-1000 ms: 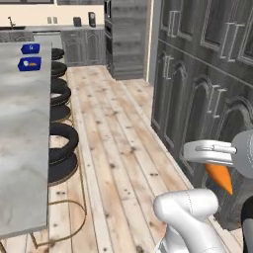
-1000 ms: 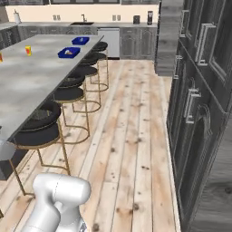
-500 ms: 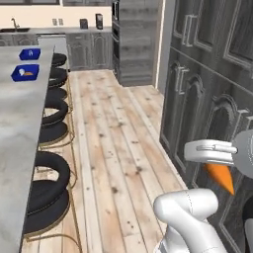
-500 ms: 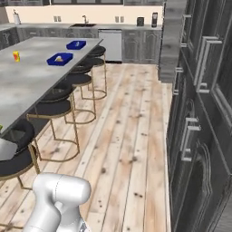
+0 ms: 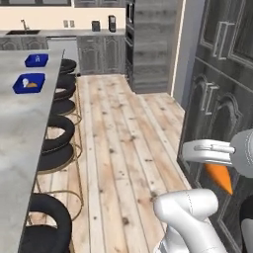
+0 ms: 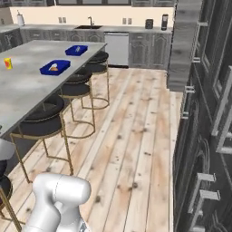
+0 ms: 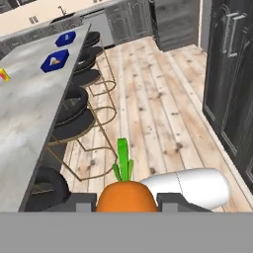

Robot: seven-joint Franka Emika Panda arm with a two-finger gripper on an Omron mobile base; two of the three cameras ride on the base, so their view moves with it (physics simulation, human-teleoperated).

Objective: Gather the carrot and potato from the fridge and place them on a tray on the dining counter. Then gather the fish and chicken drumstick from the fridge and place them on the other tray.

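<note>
Orange against the grey cabinets, the tapered carrot (image 7: pixel 126 195) with its green top sits clamped between the narrowed jaws of the two-finger gripper (image 7: pixel 126 201). The two blue square trays (image 7: pixel 55 61) lie well ahead and to the left on the grey marble dining counter (image 7: pixel 29 104), so the carrot must travel that way.

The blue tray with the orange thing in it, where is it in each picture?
Left base view: the nearer blue tray lies at the far left on the grey dining counter.
Right base view: upper left, on the counter.
Hand view: upper left.
Shared landmark: the second blue tray just beyond it, and the black stools along the counter's edge.
</note>
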